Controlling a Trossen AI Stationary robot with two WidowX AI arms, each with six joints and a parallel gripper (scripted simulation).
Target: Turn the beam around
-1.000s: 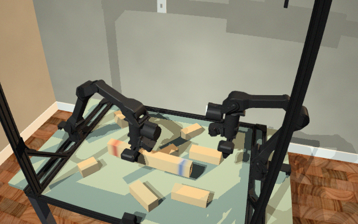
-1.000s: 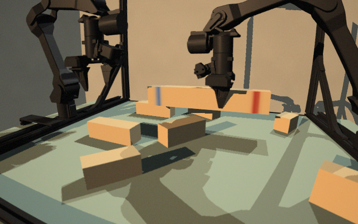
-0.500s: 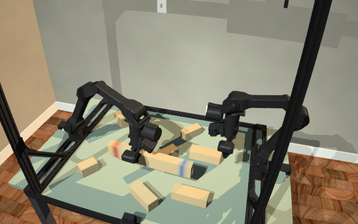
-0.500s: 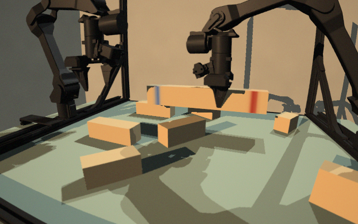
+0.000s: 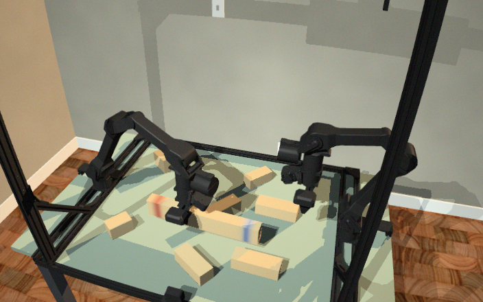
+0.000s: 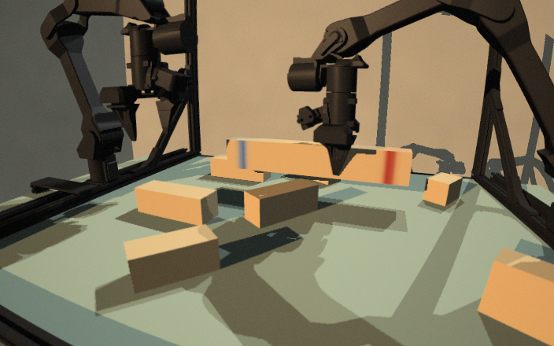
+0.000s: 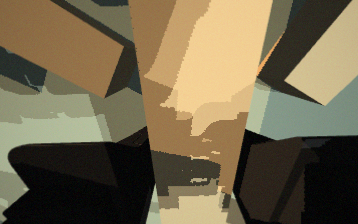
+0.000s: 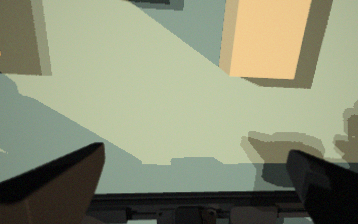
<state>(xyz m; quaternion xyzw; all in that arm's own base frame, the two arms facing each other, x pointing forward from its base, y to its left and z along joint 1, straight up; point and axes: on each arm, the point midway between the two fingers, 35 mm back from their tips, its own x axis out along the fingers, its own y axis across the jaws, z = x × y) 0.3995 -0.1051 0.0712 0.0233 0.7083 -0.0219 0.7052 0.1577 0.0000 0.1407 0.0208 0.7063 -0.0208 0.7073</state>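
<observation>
"Top view up: where's the beam, and what are your grippers doing?"

"It's the long pale-wood beam [image 5: 224,222] [image 6: 286,159] [image 7: 215,60], red band at one end, blue at the other, and my black left gripper [image 5: 188,211] [image 6: 337,163] [image 7: 187,121] is clamped across it, fingers on either side, somewhere between the bands. The black right gripper [image 5: 307,206] [image 6: 149,134] [image 8: 196,154] stands wide apart with nothing between its fingers."

"Off the table?"

"Looks raised to me; the exterior shows its underside above the green table top [image 5: 142,246] [image 6: 359,269]."

"So how far along are we?"

"Gripped and, I judge, lifted: that much is done. Whether red and blue have already swapped ends, these pictures can't tell me."

"And the bearers?"

"Short pale-wood blocks lie all round, and I honestly can't pick out which two are the bearers. Left to do: finish any turning, lay the beam square and centred across that pair without nudging them, let go, then draw both arms away."
</observation>
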